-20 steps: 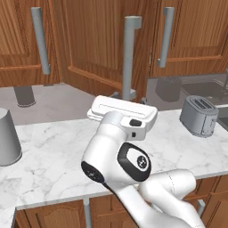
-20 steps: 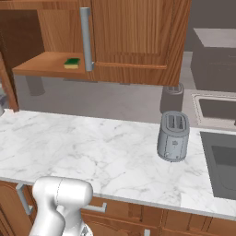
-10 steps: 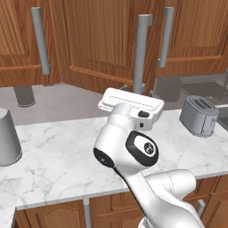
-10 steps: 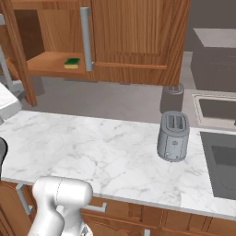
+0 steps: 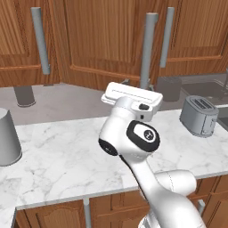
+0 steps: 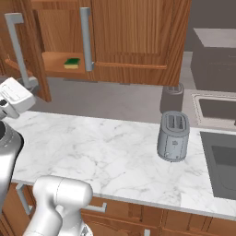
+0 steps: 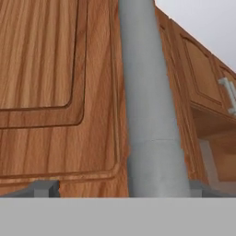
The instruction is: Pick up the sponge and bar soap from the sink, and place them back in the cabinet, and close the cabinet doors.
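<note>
Close in the hand view stands the long grey bar handle (image 7: 150,115) of a brown cabinet door (image 7: 50,83). My gripper (image 7: 122,189) is open, with the handle between its dark fingertips (image 7: 44,188). In the left base view my white hand (image 5: 131,100) sits just below that handle (image 5: 148,49). The door (image 6: 32,50) stands partly swung out in front of the cabinet (image 6: 133,32). The green and yellow sponge (image 6: 71,62) lies on the cabinet's wooden shelf (image 6: 55,62). The dark sink (image 6: 220,171) is at the far right. The bar soap is out of view.
A grey toaster (image 6: 173,136) stands on the white marble counter (image 6: 101,152), toward the sink. A grey canister (image 5: 9,138) is at the counter's left end. A dark cylinder (image 5: 24,95) stands at the back.
The cabinet door has swung further toward shut. My hand has followed its handle to the right and up in the left base view. The jaws stayed open.
</note>
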{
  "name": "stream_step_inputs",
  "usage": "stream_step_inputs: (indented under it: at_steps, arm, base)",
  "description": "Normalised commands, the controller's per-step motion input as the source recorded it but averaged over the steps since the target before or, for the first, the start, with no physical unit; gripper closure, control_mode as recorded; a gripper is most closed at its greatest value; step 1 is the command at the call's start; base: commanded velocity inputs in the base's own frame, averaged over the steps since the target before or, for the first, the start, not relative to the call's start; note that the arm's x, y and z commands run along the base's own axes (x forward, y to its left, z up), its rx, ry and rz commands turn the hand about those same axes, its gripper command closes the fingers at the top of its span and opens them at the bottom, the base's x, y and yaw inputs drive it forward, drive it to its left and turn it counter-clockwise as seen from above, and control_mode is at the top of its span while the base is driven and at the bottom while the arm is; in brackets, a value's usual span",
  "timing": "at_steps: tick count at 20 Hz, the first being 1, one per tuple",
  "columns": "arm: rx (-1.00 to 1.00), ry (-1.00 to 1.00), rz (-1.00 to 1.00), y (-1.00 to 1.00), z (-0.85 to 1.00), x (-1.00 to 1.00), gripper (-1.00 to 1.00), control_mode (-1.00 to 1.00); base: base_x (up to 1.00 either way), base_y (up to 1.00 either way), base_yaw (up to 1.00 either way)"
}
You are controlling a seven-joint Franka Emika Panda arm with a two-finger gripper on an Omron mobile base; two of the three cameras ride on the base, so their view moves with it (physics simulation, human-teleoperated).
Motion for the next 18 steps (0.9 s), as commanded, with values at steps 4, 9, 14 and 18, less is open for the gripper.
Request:
stream_step_inputs:
  at_steps: [4,9,14,18]
  arm:
    - [0.0,-0.03,0.0,0.0,-0.12,0.41,-1.0,-1.0]
    - [0.0,-0.02,0.0,0.0,-0.17,0.36,-1.0,-1.0]
    - [0.0,0.0,0.0,-0.01,-0.17,0.38,-1.0,-1.0]
    - [0.0,0.0,0.0,-0.02,-0.13,0.46,-1.0,-1.0]
  base:
    - [0.0,0.0,0.0]
    - [0.0,0.0,0.0]
    - [0.0,0.0,0.0]
    - [0.0,0.0,0.0]
